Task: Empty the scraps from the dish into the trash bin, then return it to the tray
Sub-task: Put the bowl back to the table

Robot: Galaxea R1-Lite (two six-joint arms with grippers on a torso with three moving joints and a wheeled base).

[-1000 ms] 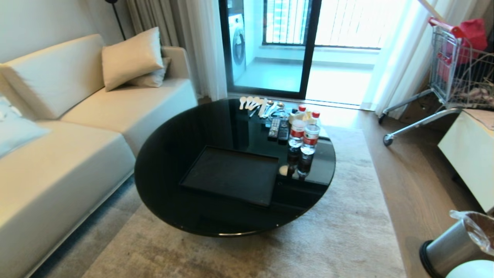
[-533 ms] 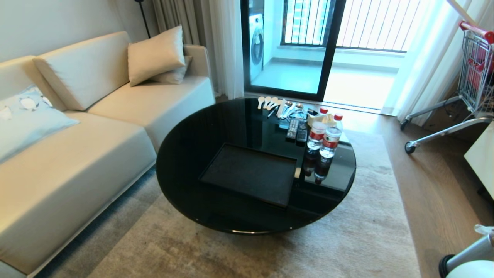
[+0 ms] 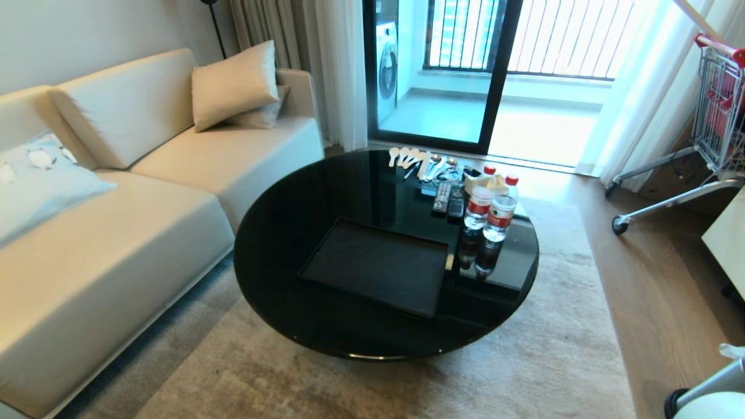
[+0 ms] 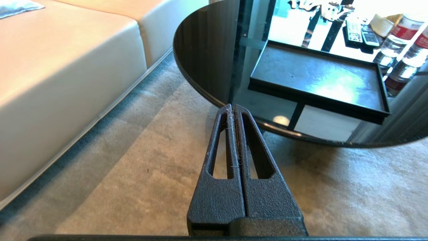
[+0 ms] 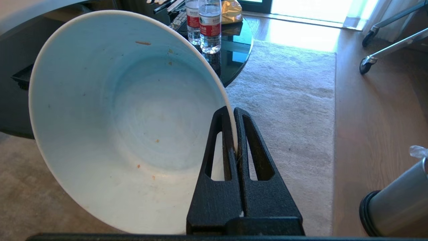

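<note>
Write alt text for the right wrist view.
The right gripper is shut on the rim of a tilted white bowl, empty except for a few tiny orange specks. Behind it are a black table with two bottles, a rug and a steel bin.

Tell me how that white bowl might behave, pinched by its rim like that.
The bowl looks rigid and glazed, so it is probably slippery. The right gripper holds only its thin rim, so it may pivot or slip. It looks ceramic and would likely chip if set hard on the tray.
</note>
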